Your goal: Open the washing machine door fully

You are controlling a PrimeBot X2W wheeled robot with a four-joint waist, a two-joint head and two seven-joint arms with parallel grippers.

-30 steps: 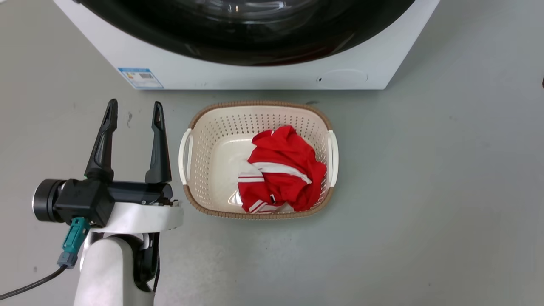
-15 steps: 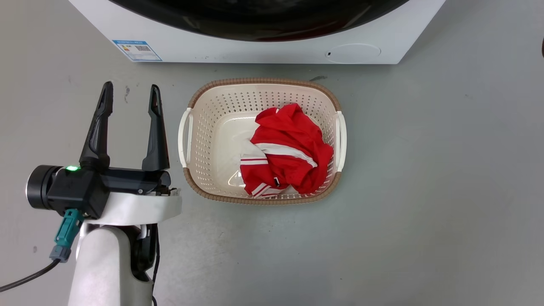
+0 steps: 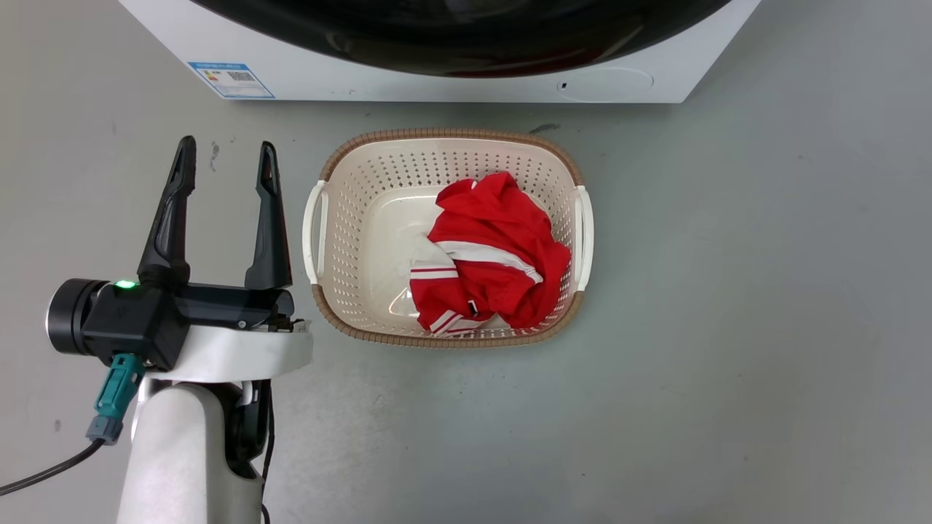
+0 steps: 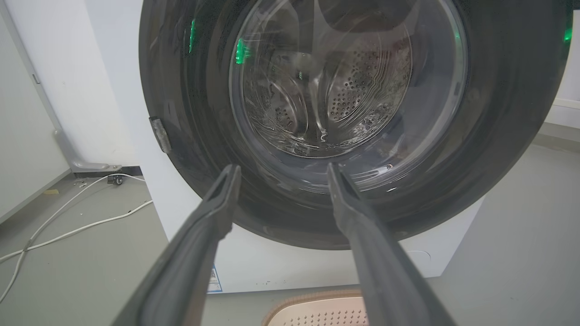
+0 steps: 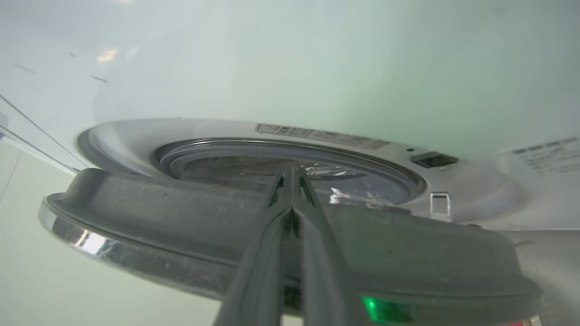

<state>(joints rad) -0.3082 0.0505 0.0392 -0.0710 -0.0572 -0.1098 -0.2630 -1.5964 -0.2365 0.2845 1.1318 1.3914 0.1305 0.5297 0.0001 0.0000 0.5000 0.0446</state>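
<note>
The washing machine door (image 3: 466, 44) shows as a glossy black arc along the top of the head view. In the left wrist view the door (image 4: 204, 113) faces me, with its clear glass bowl (image 4: 344, 77) at the centre. My left gripper (image 4: 283, 168) is open and points at the door's lower part without touching it; in the head view the left gripper (image 3: 226, 156) hangs above the floor beside the basket. From the right wrist the door (image 5: 181, 213) is seen edge-on and stands ajar from the machine front. My right gripper (image 5: 292, 170) is shut, its fingers lying across the door's rim with the tips in the gap.
A cream basket (image 3: 444, 135) holding a red and white garment (image 3: 495, 247) stands on the grey floor just before the white machine (image 3: 328, 76). White cables (image 4: 68, 231) lie on the floor left of the machine. The grey rubber ring (image 5: 217, 147) shows behind the ajar door.
The head camera has tilted, so the machine and basket sit higher in the picture than a second ago. My left gripper stays open in the same pose.
</note>
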